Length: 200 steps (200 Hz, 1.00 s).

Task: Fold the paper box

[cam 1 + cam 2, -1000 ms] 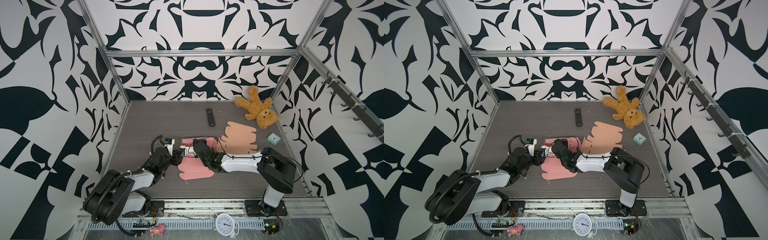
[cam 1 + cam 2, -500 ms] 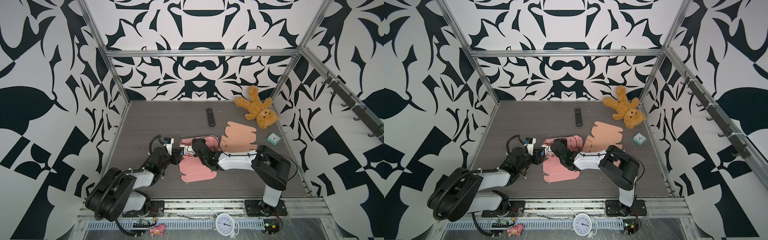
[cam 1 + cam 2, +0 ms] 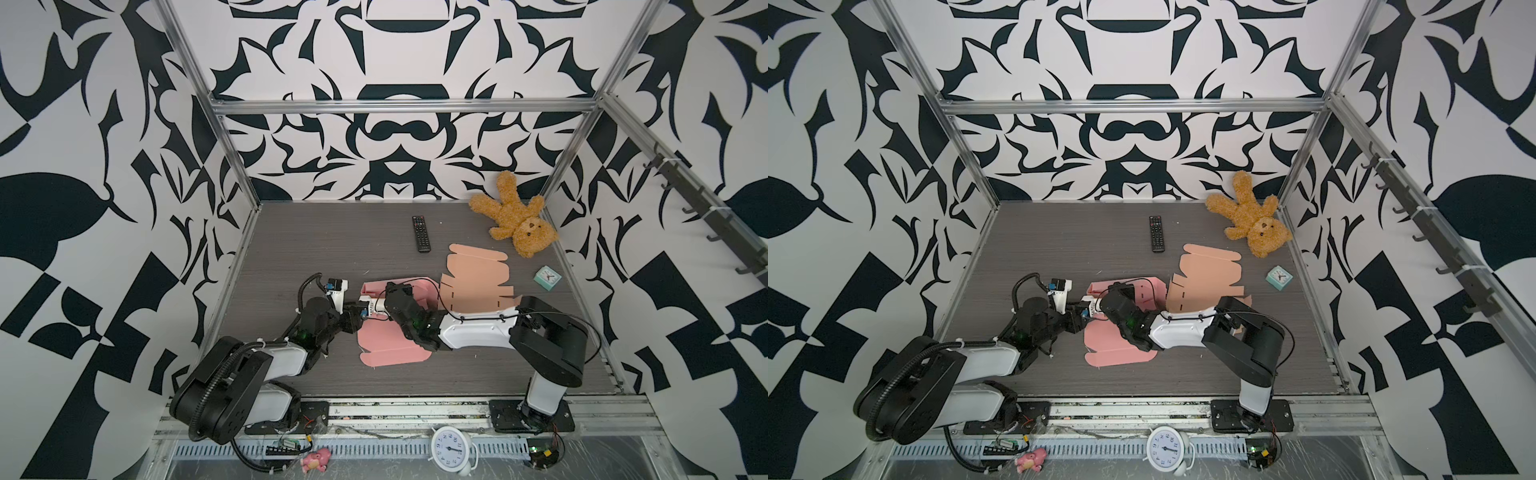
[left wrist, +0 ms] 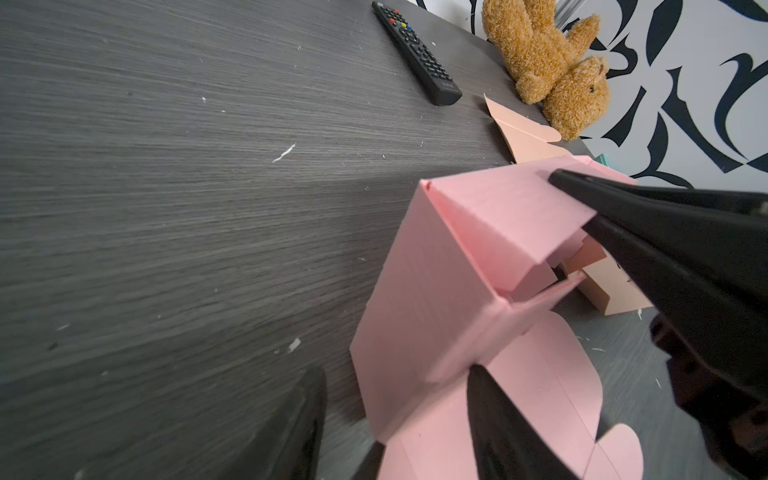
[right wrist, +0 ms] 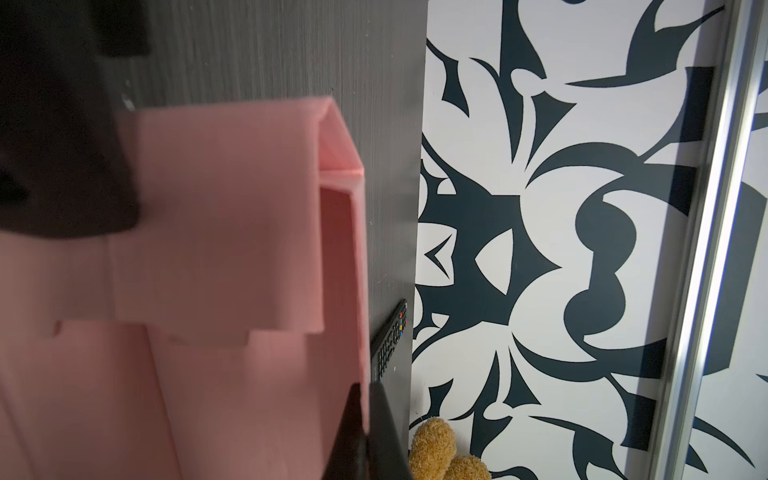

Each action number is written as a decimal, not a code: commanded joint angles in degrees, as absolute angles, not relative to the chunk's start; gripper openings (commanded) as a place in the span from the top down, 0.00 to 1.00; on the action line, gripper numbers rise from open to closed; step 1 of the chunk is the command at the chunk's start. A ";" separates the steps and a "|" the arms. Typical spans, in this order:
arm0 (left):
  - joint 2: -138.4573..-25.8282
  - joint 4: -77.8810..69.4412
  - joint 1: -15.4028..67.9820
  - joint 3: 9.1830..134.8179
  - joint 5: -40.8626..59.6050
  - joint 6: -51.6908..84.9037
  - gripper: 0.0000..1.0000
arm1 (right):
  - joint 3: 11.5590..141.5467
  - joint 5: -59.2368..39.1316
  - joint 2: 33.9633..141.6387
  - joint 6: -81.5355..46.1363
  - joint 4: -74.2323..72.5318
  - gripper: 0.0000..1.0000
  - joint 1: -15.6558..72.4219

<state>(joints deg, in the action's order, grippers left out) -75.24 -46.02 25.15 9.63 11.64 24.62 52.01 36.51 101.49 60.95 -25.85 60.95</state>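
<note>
Left gripper (image 4: 395, 374): jaws apart, set astride the near corner of the box's raised side; no squeeze visible, contact with the paper unclear.
Box (image 3: 388, 345): pink, mid-counter between the two arms; near panel flat on the counter (image 3: 311, 249), left and far sides standing, one flap turned inward over the top.
Right gripper (image 5: 365, 399): jaws together, clamped on the top edge of the raised wall facing the remote (image 3: 421, 233).
Change over the last second: very little. Right wrist nudged slightly toward the left arm, elbow a touch shifted; both jaw settings as before; outline of the box nearly the same.
Meaning for the task: probably a holding phase, with the far wall pinned upright while the corner settles. No new crease gained, so only part-way folded: near panel and its rounded tabs not yet raised.
Likely next need: a push or pinch from the open jaws at the corner, to lock the side before the clamp lets go.
Risk: thin wall springing back flat once released.
Behind: peach box blank (image 3: 478, 278) flat and unfolded, small teal clock (image 3: 547, 277), teddy bear (image 3: 515, 224) in the far corner; all in the same spots as a second ago.
</note>
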 commanded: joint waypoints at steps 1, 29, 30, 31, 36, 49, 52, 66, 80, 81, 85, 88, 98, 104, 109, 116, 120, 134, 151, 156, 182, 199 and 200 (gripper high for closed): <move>-73.48 -45.89 24.96 9.47 10.97 24.74 0.43 | 51.68 35.52 98.64 59.14 -25.78 1.00 61.35; -69.35 -43.22 24.96 9.55 9.98 24.04 0.43 | 51.41 36.50 98.05 60.00 -25.57 1.00 60.82; -69.26 -43.19 24.96 9.57 9.91 24.06 0.43 | 51.37 36.53 98.02 60.01 -25.53 1.00 60.82; -69.21 -43.08 24.96 9.57 9.92 24.07 0.43 | 51.35 36.59 97.97 60.02 -25.55 1.00 60.82; -68.78 -42.70 24.96 9.58 9.86 24.05 0.43 | 51.26 36.59 97.78 60.07 -25.41 1.00 60.82; -67.84 -41.26 24.96 9.84 9.83 23.88 0.43 | 51.18 37.26 97.50 60.29 -24.97 1.00 60.82; -67.59 -40.88 24.96 9.90 9.84 23.87 0.43 | 51.21 37.46 97.49 60.36 -24.92 1.00 60.82; -66.17 -39.42 24.96 9.80 9.68 23.86 0.43 | 51.36 38.79 97.95 61.17 -25.48 1.00 60.82; -64.30 -37.43 24.96 9.78 9.47 24.10 0.43 | 51.16 39.77 98.52 62.30 -26.57 1.00 60.82; -64.18 -37.26 24.96 9.77 9.48 24.14 0.43 | 51.16 39.79 98.57 62.39 -26.60 1.00 60.82; -63.54 -36.55 24.94 9.78 9.47 24.25 0.43 | 51.22 39.86 98.62 62.45 -26.60 1.00 60.80; -63.07 -35.88 24.96 9.87 9.37 24.41 0.42 | 51.24 39.90 98.69 62.45 -26.55 1.00 60.82; -61.43 -33.31 24.96 10.11 8.97 24.67 0.42 | 51.49 39.82 98.95 62.45 -26.54 1.00 60.73; -60.52 -31.39 24.96 10.35 8.64 25.07 0.42 | 51.59 39.90 99.18 62.42 -26.50 1.00 60.67; -59.82 -30.29 24.96 10.44 8.82 25.13 0.42 | 51.72 39.86 99.30 62.42 -26.53 1.00 60.53; -58.89 -29.20 24.90 10.39 8.69 25.52 0.42 | 51.79 39.80 99.51 62.35 -26.56 1.00 60.39; -58.37 -28.74 24.94 10.32 8.50 25.84 0.42 | 51.90 39.62 99.51 62.26 -26.50 1.00 60.25; -57.27 -26.15 24.87 10.59 6.30 26.99 0.41 | 51.86 39.45 99.35 61.84 -26.45 1.00 59.73; -58.24 -25.39 24.39 11.32 6.28 27.24 0.41 | 51.66 38.96 98.92 61.44 -26.40 1.00 59.17; -58.96 -25.70 24.15 11.59 6.76 27.08 0.41 | 51.59 38.80 98.72 61.37 -26.41 1.00 59.07; -62.18 -25.72 23.90 13.39 8.37 26.13 0.41 | 51.59 38.63 98.44 61.26 -26.12 1.00 58.38; -62.83 -26.29 23.77 13.81 8.89 25.48 0.41 | 51.59 38.45 98.57 61.19 -26.28 1.00 57.94; -62.84 -26.29 23.75 13.89 8.93 25.44 0.41 | 51.59 38.47 98.64 61.23 -26.28 1.00 57.93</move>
<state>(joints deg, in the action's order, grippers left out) -62.06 -26.74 24.10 11.86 7.84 26.13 51.24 38.30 99.48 61.91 -25.06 58.54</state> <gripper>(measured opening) 0.590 0.041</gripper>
